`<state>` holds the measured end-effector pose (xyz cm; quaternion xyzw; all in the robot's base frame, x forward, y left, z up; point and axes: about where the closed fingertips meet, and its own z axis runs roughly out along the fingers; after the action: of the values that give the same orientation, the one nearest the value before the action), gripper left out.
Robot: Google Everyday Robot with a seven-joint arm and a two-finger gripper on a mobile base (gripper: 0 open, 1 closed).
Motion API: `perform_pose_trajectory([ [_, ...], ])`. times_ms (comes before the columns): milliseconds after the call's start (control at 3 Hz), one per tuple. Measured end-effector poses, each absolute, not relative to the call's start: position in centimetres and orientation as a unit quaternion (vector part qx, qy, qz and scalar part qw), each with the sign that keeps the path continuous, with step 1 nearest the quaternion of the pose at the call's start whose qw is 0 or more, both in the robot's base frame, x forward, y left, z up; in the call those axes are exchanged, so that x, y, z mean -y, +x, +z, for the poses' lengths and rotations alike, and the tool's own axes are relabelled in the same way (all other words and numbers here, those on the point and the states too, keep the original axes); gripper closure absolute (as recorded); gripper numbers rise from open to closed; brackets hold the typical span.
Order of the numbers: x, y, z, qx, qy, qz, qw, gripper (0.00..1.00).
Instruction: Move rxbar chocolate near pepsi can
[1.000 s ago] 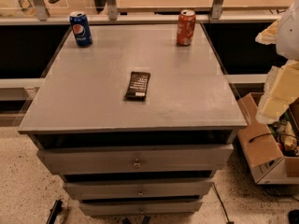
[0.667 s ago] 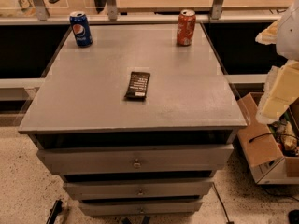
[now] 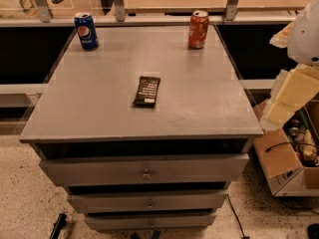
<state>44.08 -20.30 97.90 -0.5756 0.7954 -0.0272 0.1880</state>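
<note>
Arm (image 3: 298,86) cut off at right edge, end effector partly seen

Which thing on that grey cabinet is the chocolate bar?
With the gripper at the right edge of view, look at the grey drawer cabinet's top: the rxbar chocolate lies near its middle, in front of the pepsi can and the orange-red can. It is the only flat, dark wrapper with white text; both neighbours are upright cans.
</note>
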Motion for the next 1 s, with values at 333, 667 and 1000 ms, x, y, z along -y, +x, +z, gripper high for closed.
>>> perform_pose_trajectory([
  [333,19.3,44.4,97.7,-0.816,-0.54,-0.015,0.205,0.0],
  [667,18.2,44.6,97.6,-0.837,-0.506,0.003,0.209,0.0],
  [1000,16.9,45.1,97.6,-0.858,-0.472,0.017,0.201,0.0],
])
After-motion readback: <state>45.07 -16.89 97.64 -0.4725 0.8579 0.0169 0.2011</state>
